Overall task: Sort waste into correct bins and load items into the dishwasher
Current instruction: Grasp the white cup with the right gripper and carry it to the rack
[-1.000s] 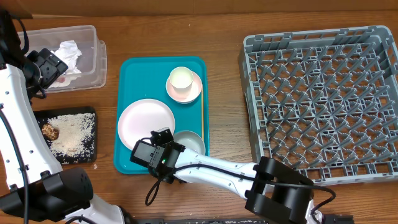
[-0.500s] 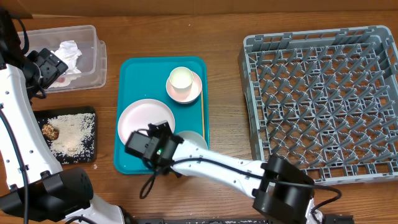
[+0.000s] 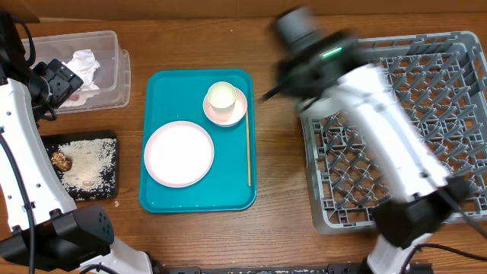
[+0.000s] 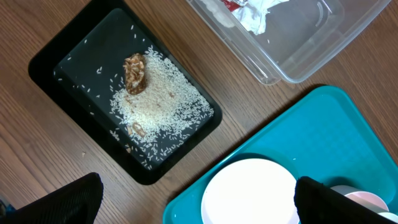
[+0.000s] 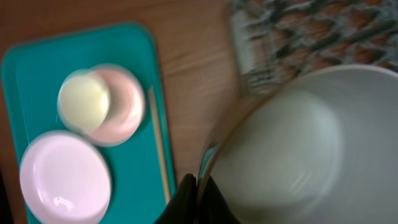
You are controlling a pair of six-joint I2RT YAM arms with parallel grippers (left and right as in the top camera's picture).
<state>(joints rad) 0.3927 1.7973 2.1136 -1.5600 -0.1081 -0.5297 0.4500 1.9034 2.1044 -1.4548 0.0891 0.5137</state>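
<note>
White bowl (image 5: 292, 143), pinched by its rim in the right gripper (image 5: 198, 190), hangs blurred, seemingly over the left edge of the grey dish rack (image 3: 426, 99), not yet set down. Plate (image 3: 179, 154), pink bowl (image 3: 237, 114), cup (image 3: 221, 97) and wooden stick (image 3: 247, 148) wait on the teal tray (image 3: 163, 91). Tissue (image 3: 84, 65) lies in the clear tub (image 3: 114, 72), crumbs (image 3: 87, 164) in the black tray (image 3: 53, 141). Left gripper (image 4: 199, 196) hangs spread wide, empty.

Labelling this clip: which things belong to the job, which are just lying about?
Job: crumpled white tissue, clear plastic tub, shallow black tray, rice crumbs, pink round plate, pink bowl, whitish cup, wooden stick, white bowl, grey plastic dish rack.
Lying about: teal tray.
</note>
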